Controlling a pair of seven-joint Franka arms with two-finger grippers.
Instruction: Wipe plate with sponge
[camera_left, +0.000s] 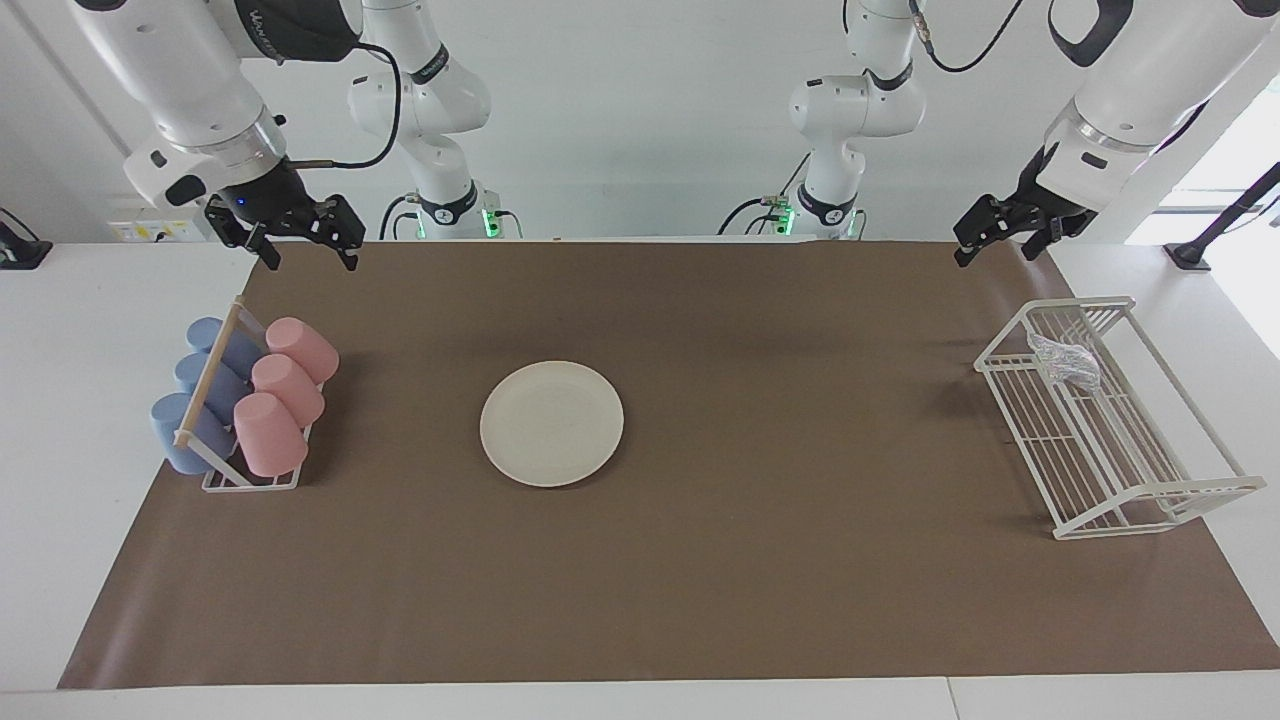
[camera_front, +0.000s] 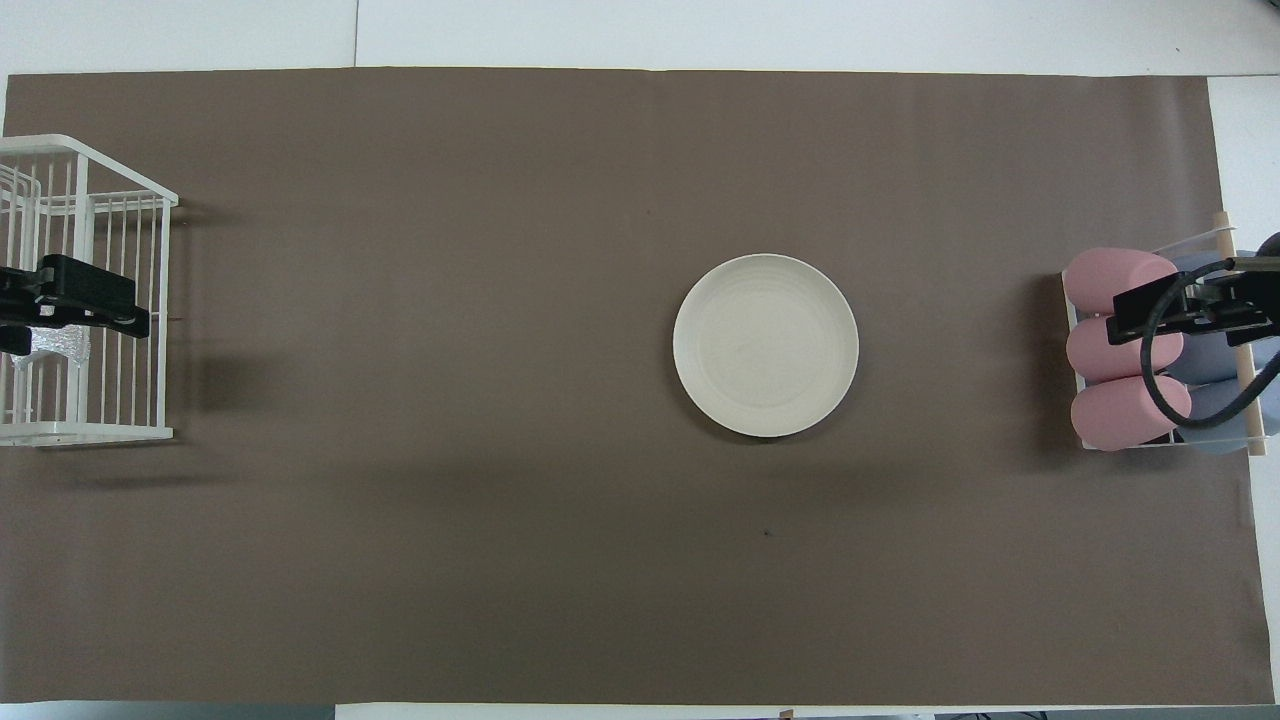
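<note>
Facing the robots, the plate (camera_left: 551, 423) lies mid-worktop (camera_left: 750, 560), well apart from the wire rack (camera_left: 1110, 420) holding the sponge (camera_left: 1066, 362). Left claw (camera_left: 1003, 236) and right claw (camera_left: 296, 240) hang spread.

Overhead, the left claw (camera_front: 70, 300) covers the rack (camera_front: 100, 300); reaching in, fingers might snag wires.

Bright, even light from above, soft faint shadows on the brown mat (camera_left: 700, 560) beside the plate (camera_left: 551, 423) and wire rack (camera_left: 1120, 420), white glare at a window near the left arm, both views sharp, no evident edge distortion
</note>
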